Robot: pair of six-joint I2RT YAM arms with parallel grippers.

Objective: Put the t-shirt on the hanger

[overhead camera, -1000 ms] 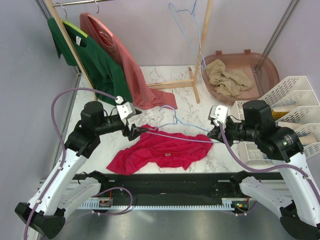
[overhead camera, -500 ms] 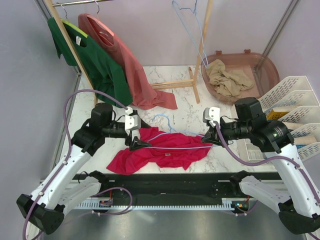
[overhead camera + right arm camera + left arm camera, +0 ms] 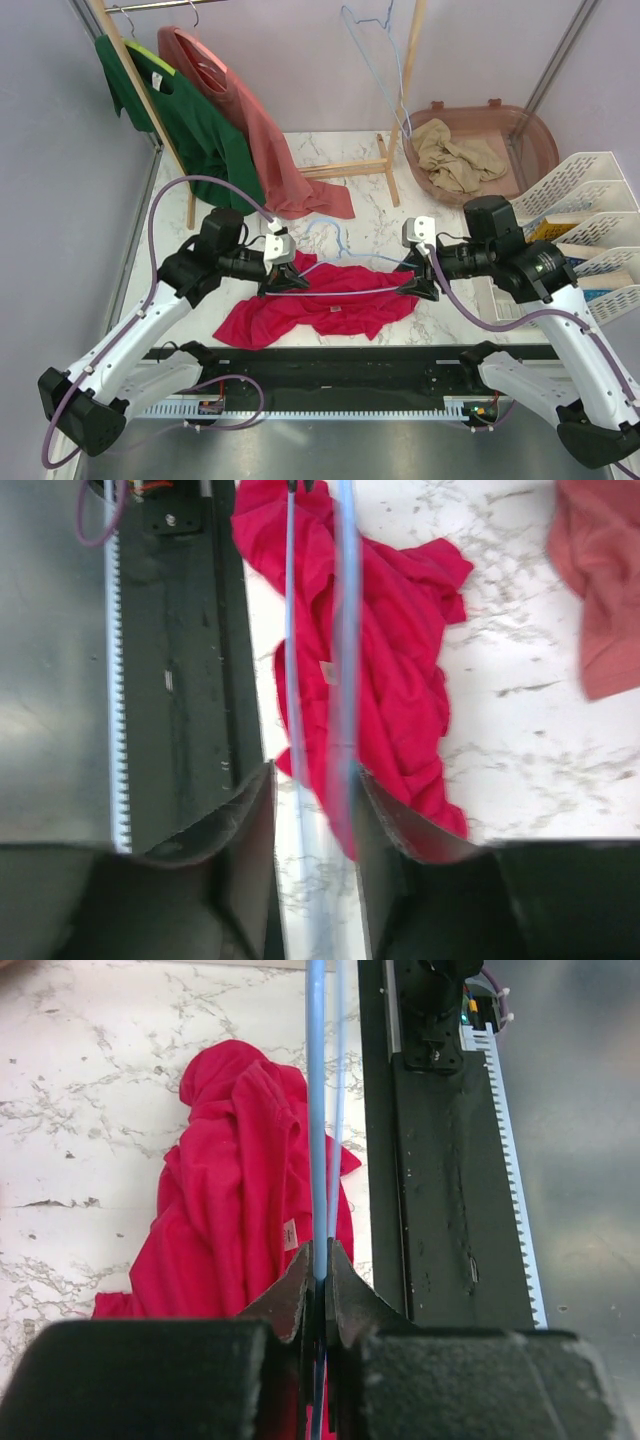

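- The left fingers (image 3: 290, 1300) are together, clamped on the pale-blue wire hanger (image 3: 350, 292) at its end.
- The right fingers (image 3: 245, 825) stand apart. Both wire runs of the hanger's other end pass through the gap unpinched.
- The hanger spans from one set of fingers to the other, and its hook points away beyond them.
- The red t-shirt (image 3: 320, 305) lies crumpled on the desk (image 3: 370, 200), below and between both sets of fingers. No part of it is on the wire yet.
- Judged step: the left takes sole hold of the hanger, which frees the right for the shirt.
- To do this well, keep the left clamp firm, since thin wire is likely to pivot under its own weight. Draw the right fingers off along the wire rather than across it. Hold the hanger level and clear of the cloth.
- Only the left wrist view confirms the pinch on the wire.
- The right wrist view and the top view show the gap. Whether the wire touches either finger there cannot be told.
- Only the top view shows the hook and the whole spread of the shirt.
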